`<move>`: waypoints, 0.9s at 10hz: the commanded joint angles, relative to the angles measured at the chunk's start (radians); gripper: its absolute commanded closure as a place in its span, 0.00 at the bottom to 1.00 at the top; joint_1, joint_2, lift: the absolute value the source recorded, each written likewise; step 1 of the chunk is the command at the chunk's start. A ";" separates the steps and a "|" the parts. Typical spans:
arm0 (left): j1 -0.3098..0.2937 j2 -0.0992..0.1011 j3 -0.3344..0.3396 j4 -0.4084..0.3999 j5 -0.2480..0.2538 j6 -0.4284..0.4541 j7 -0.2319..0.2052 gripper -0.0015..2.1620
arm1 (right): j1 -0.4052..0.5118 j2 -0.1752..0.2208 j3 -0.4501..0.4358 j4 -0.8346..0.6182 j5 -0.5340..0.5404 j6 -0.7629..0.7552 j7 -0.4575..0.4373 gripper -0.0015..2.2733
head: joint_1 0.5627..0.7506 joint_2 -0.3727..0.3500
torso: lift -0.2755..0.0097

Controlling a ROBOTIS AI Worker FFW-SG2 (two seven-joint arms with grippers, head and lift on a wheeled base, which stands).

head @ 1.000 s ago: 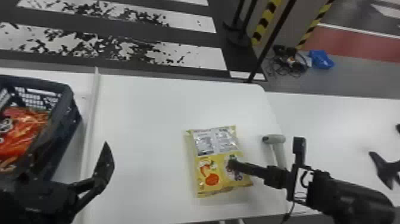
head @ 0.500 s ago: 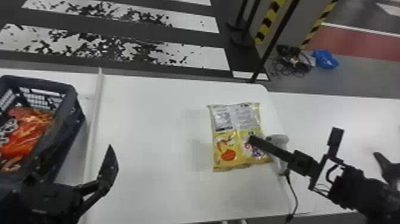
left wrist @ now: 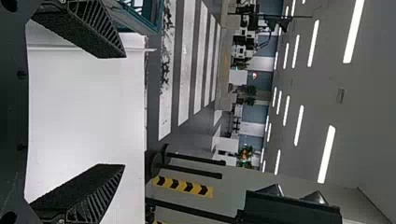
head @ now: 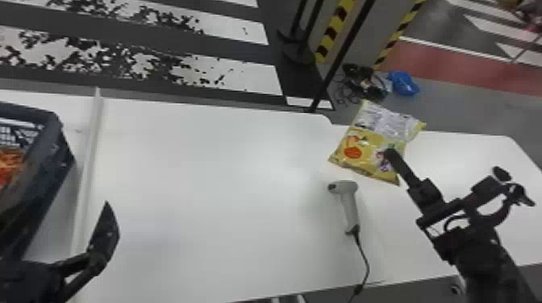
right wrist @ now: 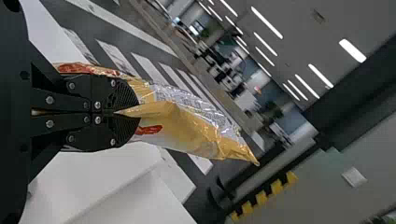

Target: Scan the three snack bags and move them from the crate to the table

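One yellow bag up in the right end effector

Closed on the bag, the right end effector pinches a fold of the yellow film between its two fingers, and the rest sticks out past the tips. The head view shows the bag over the far part of the desk, its upper portion reaching across the desk's back edge, with the silvery panel farthest from the robot.

Nearer the robot than the bag, the scanner lies on the desk, its cable running toward the near edge. At the left, the crate holds something orange-red. Just beside it is the left end effector, open, with its fingers wide apart and nothing between them.
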 commanded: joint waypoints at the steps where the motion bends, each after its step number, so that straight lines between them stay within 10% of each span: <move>1: 0.002 0.000 0.000 -0.001 -0.001 0.003 0.004 0.01 | -0.002 0.001 -0.006 0.092 -0.037 -0.234 -0.093 0.98 | 0.70 0.03 | 0.75; 6: 0.000 0.002 -0.007 0.002 -0.003 -0.009 0.001 0.01 | -0.065 -0.042 0.040 0.394 0.052 -0.360 -0.357 0.91 | 0.70 0.03 | 0.75; 7: 0.000 0.003 -0.009 0.007 -0.003 -0.013 -0.001 0.01 | -0.068 -0.037 0.069 0.405 0.090 -0.388 -0.389 0.63 | 0.70 0.03 | 0.75; 8: -0.001 0.003 -0.012 0.007 -0.003 -0.013 -0.001 0.01 | -0.066 -0.033 0.084 0.405 0.110 -0.415 -0.394 0.12 | 0.70 0.03 | 0.75; 9: -0.001 0.005 -0.012 0.005 -0.003 -0.013 -0.001 0.01 | -0.066 -0.034 0.098 0.398 0.113 -0.409 -0.412 0.00 | 0.70 0.03 | 0.75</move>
